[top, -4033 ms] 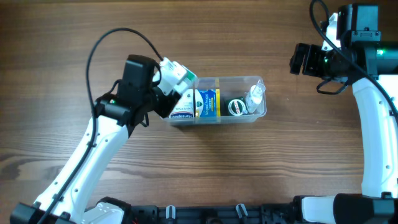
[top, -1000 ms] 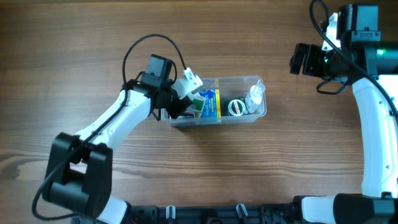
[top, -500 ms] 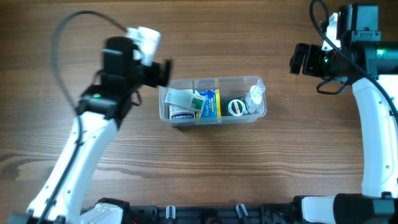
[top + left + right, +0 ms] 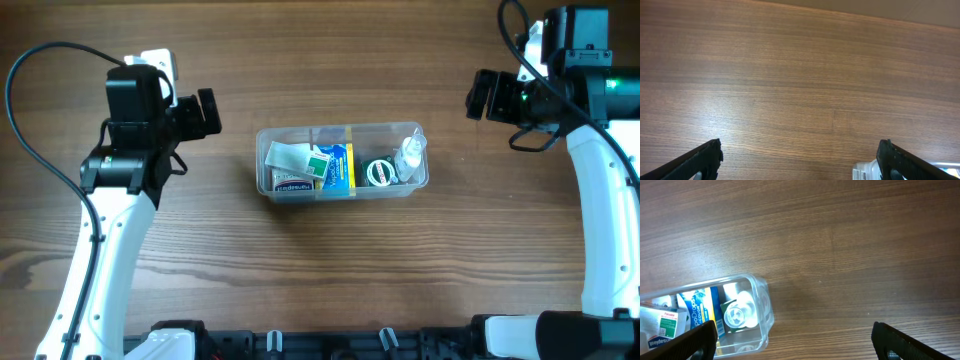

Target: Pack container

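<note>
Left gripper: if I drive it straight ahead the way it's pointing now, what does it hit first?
Likely the table. The left gripper is open and empty; the container sits just off its line, though depth is unclear.

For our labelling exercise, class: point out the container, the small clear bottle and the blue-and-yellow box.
container [image 4: 390, 191], overhead view, on its long lower wall.
small clear bottle [image 4: 406, 158], overhead view, on its body.
blue-and-yellow box [image 4: 336, 166], overhead view, on its blue face.
</note>
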`<state>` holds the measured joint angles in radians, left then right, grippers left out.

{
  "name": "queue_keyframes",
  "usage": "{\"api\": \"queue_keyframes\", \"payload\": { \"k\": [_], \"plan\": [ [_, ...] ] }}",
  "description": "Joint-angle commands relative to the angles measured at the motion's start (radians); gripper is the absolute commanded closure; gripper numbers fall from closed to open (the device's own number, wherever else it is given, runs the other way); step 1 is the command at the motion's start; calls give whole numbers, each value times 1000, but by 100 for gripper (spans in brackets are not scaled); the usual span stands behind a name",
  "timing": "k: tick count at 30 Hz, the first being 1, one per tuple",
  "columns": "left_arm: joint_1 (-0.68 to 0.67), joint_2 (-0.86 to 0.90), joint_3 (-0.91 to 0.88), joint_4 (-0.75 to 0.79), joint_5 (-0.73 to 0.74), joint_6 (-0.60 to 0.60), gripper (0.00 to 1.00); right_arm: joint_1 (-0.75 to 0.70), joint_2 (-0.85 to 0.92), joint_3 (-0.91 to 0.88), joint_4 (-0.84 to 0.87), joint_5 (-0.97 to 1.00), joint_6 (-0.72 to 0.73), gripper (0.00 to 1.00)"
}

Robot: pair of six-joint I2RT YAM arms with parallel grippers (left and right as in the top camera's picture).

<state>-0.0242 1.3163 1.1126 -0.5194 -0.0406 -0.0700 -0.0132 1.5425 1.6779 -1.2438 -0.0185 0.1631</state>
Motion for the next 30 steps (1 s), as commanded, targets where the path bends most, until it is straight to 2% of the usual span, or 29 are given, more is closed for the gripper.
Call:
{"api": "queue_keyframes", "payload": {
  "k": [1, 21, 26, 30],
  "plan": [
    [5, -4, 11, 2, -13, -21, 0, 0, -7, 16, 2, 2, 3, 0],
    [5, -4, 11, 2, -13, -21, 0, 0, 0, 16, 2, 2, 0, 0],
    [5, -4, 11, 2, -13, -21, 0, 3, -61, 16, 2, 2, 0, 0],
    [5, -4, 11, 2, -13, -21, 0, 3, -178, 16, 2, 2, 0, 0]
  ]
}}
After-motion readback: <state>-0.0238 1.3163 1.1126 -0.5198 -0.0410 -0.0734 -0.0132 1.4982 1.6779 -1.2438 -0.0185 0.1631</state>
